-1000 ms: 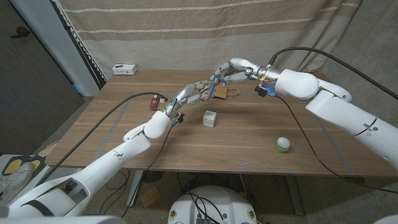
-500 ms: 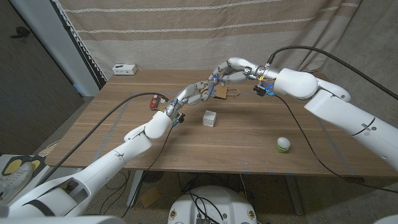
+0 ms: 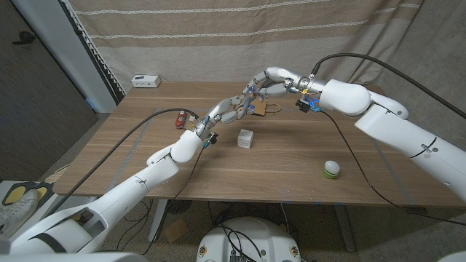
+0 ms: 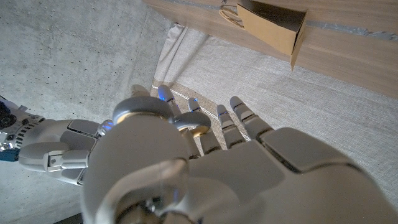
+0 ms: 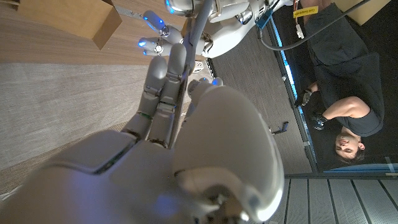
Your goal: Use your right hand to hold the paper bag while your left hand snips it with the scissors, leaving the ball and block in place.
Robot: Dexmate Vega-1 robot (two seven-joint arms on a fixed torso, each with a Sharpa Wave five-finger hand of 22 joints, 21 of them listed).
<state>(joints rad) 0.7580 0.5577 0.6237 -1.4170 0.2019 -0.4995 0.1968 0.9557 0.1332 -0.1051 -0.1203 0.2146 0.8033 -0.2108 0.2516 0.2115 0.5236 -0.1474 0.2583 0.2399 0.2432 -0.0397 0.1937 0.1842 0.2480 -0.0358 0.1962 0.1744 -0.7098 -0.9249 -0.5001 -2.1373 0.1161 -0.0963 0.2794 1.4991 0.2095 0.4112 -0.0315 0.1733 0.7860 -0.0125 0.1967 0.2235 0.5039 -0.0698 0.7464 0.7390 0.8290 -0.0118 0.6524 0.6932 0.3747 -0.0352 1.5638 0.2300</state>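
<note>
Both hands meet above the paper bag (image 3: 263, 108) at 12 o'clock; right hand (image 3: 263, 86) holds a long thin grey object reaching the left hand's fingers, their closure unclear.

- The head view looks down from above onto the wooden table (image 3: 277, 156).
- Each wrist view peers close along its own hand's back — turned over.
- Both wrist views share the paper bag (image 4: 273, 28) (image 5: 68, 18).

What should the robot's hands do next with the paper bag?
Probably the right hand should come down and grip the paper bag. Both hands hover together just above it, the left hand beside it, and the wrist views show the bag lying untouched on the table.
</note>
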